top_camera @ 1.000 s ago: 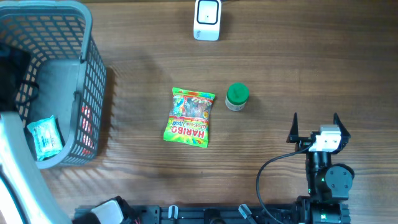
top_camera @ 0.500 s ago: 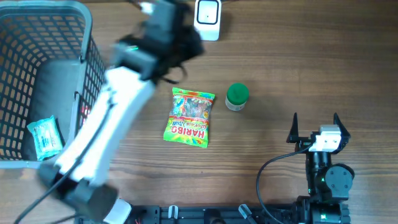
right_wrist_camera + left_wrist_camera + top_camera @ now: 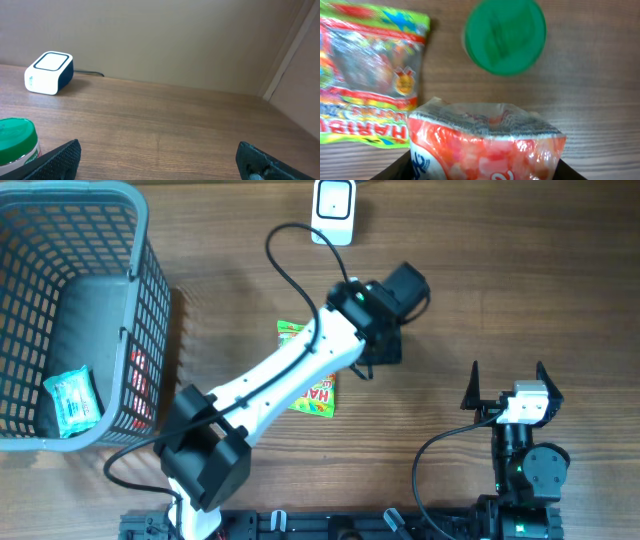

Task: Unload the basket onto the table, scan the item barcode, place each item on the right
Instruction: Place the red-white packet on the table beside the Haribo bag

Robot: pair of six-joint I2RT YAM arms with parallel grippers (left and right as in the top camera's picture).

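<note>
Brown wood-grain table (image 3: 520,270), plain beige wall (image 3: 165,35) behind it, and a white barcode scanner (image 3: 333,210) sitting at the far edge with its cable running off. The left arm (image 3: 290,375) lies stretched right across the middle, so from above the green-lidded jar (image 3: 505,35) is covered; only the wrist cameras show it, upright, just beside the Haribo bag (image 3: 365,75). The bag lies flat, half under the arm.

Now the left claw (image 3: 480,169): it's clamped on a red-and-white packet (image 3: 485,140), held above the table near the bag and the jar, well apart from the scanner. The packet's print is blurred and cut off at the bottom edge, and I can't make out a barcode. The claw's own fingers show only as dark corners.

The right claw (image 3: 506,370) sits near the front edge, jaws spread wide, gripping nothing.

Over on the left is the grey mesh basket (image 3: 140,300), with one pale teal packet (image 3: 72,402) in its near corner.
</note>
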